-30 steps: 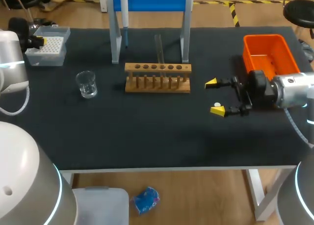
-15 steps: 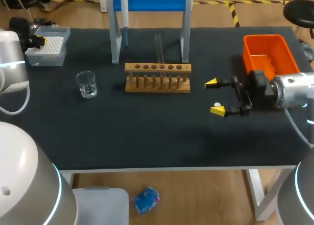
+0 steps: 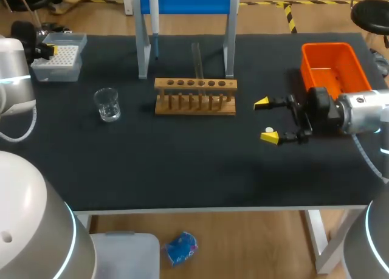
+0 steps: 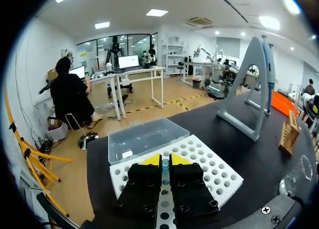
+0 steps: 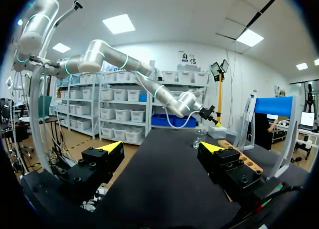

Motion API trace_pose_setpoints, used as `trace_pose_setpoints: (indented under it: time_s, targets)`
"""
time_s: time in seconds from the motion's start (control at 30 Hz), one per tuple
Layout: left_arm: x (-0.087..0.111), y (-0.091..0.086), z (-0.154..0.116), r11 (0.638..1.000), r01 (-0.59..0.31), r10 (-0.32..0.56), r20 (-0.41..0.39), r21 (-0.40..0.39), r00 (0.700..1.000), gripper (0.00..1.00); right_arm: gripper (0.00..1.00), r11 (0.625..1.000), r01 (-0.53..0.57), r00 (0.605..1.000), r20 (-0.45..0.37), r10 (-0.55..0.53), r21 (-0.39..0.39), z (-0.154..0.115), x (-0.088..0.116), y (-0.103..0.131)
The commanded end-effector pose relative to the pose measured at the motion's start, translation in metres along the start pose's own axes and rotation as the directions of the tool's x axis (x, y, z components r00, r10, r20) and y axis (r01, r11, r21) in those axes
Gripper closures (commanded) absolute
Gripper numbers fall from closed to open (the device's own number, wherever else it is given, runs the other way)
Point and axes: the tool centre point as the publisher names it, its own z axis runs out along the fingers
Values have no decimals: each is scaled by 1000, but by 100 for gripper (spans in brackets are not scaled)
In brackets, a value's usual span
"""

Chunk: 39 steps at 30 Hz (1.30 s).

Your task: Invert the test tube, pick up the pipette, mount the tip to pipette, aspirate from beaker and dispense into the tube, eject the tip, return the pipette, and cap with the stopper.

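Hovering over the tip box (image 4: 215, 175), left gripper (image 4: 165, 159) has its fingers drawn almost together, only a slit between them, a pipette tip gripped. Right gripper (image 3: 265, 119) sits over bare tabletop (image 3: 182, 163) between wooden rack (image 3: 194, 104) and orange bin (image 3: 334, 63), fingers spread wide, empty. Test tube (image 3: 196, 59) stands upright in the rack. Pipette (image 3: 154, 20) hangs on the blue stand (image 3: 185, 0). I note the beaker (image 3: 107, 104) left of the rack.
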Motion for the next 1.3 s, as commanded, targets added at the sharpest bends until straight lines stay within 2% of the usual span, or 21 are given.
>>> trace_pose_setpoints:
  time_s: [0.03, 0.33, 0.73, 1.07, 1.3]
  targets:
    - [-4, -1, 0, 1000, 0, 0, -9, -4, 1000, 100, 0, 1000, 0, 1000, -1, 0, 0, 0, 0, 0]
    - [-2, -11, -9, 1000, -15, 14, -4, -4, 1000, 100, 0, 1000, 0, 1000, -1, 0, 0, 0, 0, 0]
    - [8, -36, -29, 998, -65, 65, 23, -2, 998, 100, 0, 1000, 0, 1000, -1, 0, 0, 0, 0, 0]
    - [24, -62, -57, 993, -116, 115, 56, 11, 992, 100, 0, 1000, 0, 1000, -1, 0, 0, 0, 0, 0]
    - [45, -78, -78, 989, -143, 141, 73, 25, 987, 100, 0, 1000, 0, 1000, -1, 0, 0, 0, 0, 0]
